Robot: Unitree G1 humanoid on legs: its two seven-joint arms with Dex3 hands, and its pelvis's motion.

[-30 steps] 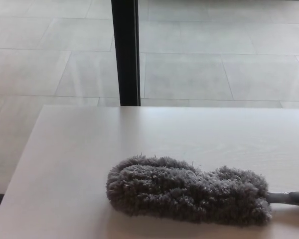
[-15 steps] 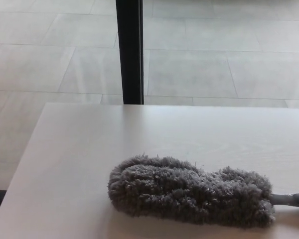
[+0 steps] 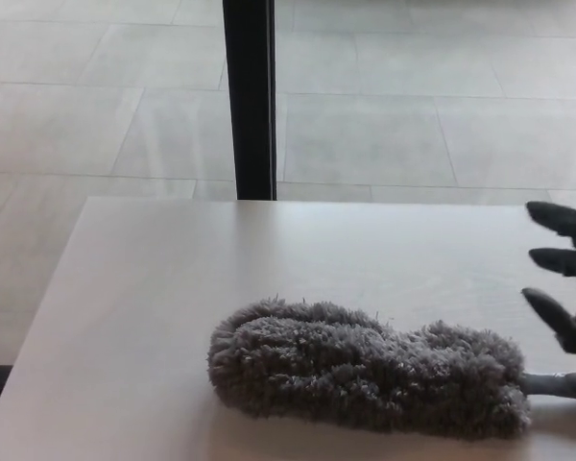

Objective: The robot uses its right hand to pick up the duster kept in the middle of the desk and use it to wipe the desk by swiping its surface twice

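One duster (image 3: 365,370) is seen lying flat on the desk (image 3: 173,279), toward the near edge and somewhat right of the middle of the view; its shaggy grey head is stretched from left to right, and a single grey handle (image 3: 562,385) is seen running out of its right end to the picture's right border. The head is made up of two rounded lobes, the larger on the left. Nothing is gripping the duster, and its handle lies bare on the pale wood-grain top. Just above and beyond the handle, one black right hand (image 3: 564,274) is shown entering from the right edge, held over the desk and clear of the duster. Three fingers (image 3: 552,218) are counted, spread apart and pointing left, with nothing between them; the lowest one is nearest the duster's right end but is not touching it. No left hand is shown. One desk is visible, its far edge running straight across the middle of the view. Beyond that edge, one dark upright post (image 3: 249,96) is seen rising to the top of the picture, and behind it a floor (image 3: 413,115) of large pale tiles is laid out.
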